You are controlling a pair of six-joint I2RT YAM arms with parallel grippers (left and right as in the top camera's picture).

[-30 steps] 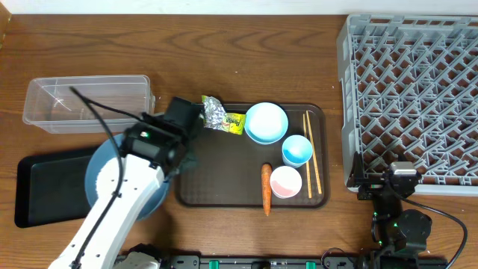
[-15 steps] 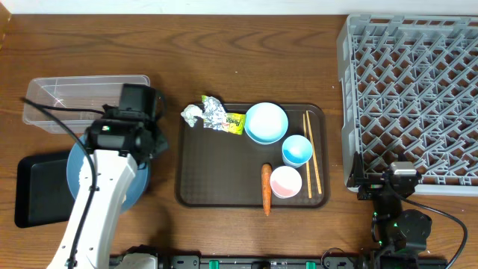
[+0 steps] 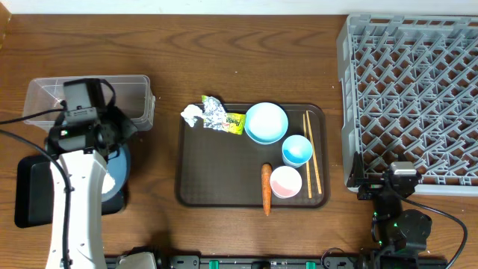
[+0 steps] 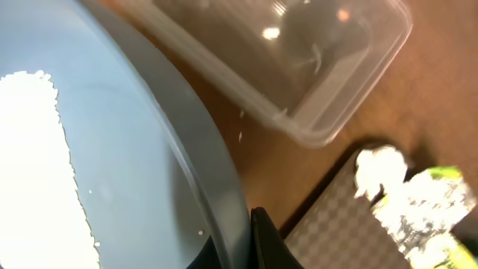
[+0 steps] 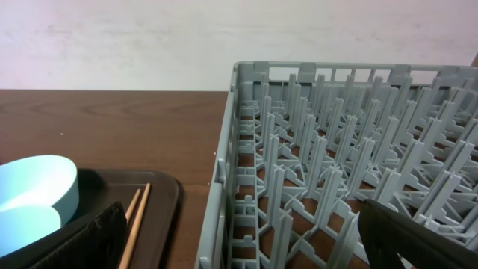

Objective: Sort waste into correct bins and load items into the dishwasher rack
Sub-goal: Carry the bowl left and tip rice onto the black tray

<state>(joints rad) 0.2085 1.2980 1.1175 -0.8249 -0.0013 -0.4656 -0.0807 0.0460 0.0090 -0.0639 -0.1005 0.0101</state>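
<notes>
My left gripper point(image 3: 118, 142) is shut on the rim of the large dark-blue bowl point(image 3: 116, 178), one finger inside and one outside point(image 4: 254, 243). The bowl point(image 4: 149, 149) holds white rice point(image 4: 30, 164) and hangs over the right end of the black tray point(image 3: 30, 190), just below the clear tub point(image 3: 131, 93). Tissue point(image 3: 192, 114), foil point(image 3: 216, 113) and the snack packet point(image 3: 234, 122) lie at the brown tray's top left. The carrot point(image 3: 266, 188), light-blue bowl point(image 3: 267, 122), two cups point(image 3: 297, 149) point(image 3: 285, 181) and chopsticks point(image 3: 310, 153) lie on that tray. My right gripper point(image 5: 250, 239) is open and empty.
The grey dishwasher rack point(image 3: 414, 97) fills the right side, and its near wall point(image 5: 239, 164) is close in front of the right gripper. The brown serving tray point(image 3: 224, 179) sits mid-table. The clear tub point(image 4: 299, 60) is empty.
My left arm has carried the dark-blue bowl leftward, from beside the brown tray to over the black tray near the clear tub. The tissue is uncovered. The right arm has not moved.
</notes>
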